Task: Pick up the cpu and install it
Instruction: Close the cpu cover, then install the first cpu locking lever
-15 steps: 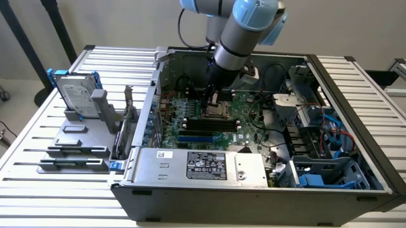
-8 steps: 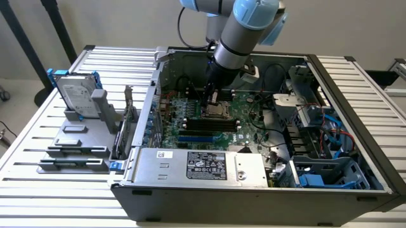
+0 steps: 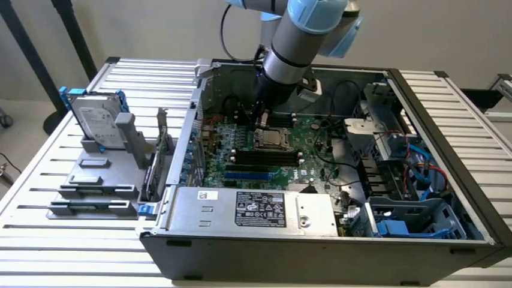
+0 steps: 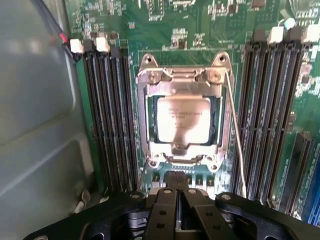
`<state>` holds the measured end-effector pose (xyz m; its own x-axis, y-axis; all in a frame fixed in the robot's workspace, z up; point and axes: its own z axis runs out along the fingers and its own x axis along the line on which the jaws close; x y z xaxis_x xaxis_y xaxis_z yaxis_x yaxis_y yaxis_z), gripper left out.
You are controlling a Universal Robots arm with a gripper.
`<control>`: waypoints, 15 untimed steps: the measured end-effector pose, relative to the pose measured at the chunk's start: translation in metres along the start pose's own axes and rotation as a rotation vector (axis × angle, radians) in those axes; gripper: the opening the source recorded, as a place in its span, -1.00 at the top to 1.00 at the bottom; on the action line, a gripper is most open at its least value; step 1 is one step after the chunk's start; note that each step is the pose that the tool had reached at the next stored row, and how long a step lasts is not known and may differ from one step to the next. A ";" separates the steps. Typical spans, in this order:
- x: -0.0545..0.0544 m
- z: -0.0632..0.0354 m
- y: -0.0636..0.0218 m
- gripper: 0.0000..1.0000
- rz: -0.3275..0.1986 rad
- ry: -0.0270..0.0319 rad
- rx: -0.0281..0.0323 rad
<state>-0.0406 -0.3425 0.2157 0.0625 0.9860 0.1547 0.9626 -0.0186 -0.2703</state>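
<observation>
Exterior view: at left the hard drive [image 3: 95,123] stands parked on the surface [image 3: 40,186]. At centre, the cpu [image 3: 274,140] lies flat inside the motherboard socket [image 4: 150,150], apparently already placed. The tool [image 3: 260,125] hangs just above, clenched and empty.

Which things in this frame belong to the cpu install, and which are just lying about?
Job in hand: the cpu, sitting in its socket frame on the motherboard; the gripper, shut, near the socket.
Lying about: hard drive in the rack outside the case; power supply box; memory slots.
</observation>
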 end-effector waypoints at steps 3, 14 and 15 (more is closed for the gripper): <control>-0.002 -0.0013 -0.0081 0.79 -0.003 0.0126 0.0036; -0.002 -0.0010 -0.0129 0.79 -0.004 0.0163 0.0045; -0.002 -0.0010 -0.0129 0.79 -0.004 0.0163 0.0045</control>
<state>-0.0529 -0.3448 0.2198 0.0632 0.9832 0.1711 0.9616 -0.0141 -0.2739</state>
